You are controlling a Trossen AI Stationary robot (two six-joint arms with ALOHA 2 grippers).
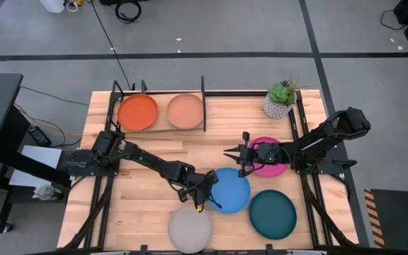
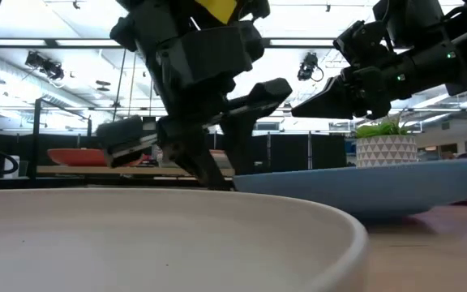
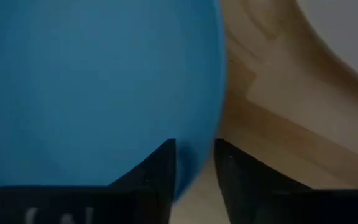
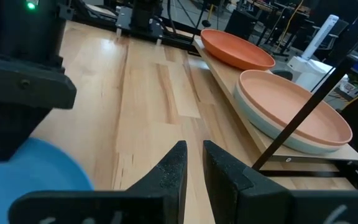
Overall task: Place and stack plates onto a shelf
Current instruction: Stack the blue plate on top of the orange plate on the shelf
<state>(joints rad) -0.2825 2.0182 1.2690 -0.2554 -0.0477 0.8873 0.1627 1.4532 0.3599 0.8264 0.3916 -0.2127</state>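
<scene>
The left pincer (image 1: 202, 195) reaches across the wooden surface (image 1: 147, 205) to the near-left rim of the bright blue plate (image 1: 229, 190), which lies at the middle of the surface toward its front edge. In the left wrist view its two dark fingers (image 3: 160, 168) stand a little apart with the plate's edge running into the gap between them, so the jaws straddle the rim; whether they press on it cannot be told. The low view shows what the overhead one does not: the blue plate (image 2: 363, 185) lies flat on the wood, its left edge by the pincer. The right pincer (image 1: 234, 157) hovers just behind the blue plate, beside the magenta plate (image 1: 269, 157), its fingers (image 4: 173, 167) nearly together with only a thin slit between them and nothing held. A grey-white plate (image 1: 190, 228) lies flat at the front edge, just left of the blue one, and a dark teal plate (image 1: 273, 213) lies flat to the blue plate's right. On the shelf (image 1: 160, 127) at the back left, an orange plate (image 1: 137, 112) sits beside a terracotta plate (image 1: 185, 110). Only the right wrist view reveals that the terracotta plate (image 4: 294, 112) rests on top of a paler one. A small potted plant (image 1: 280, 99) stands at the back right.
</scene>
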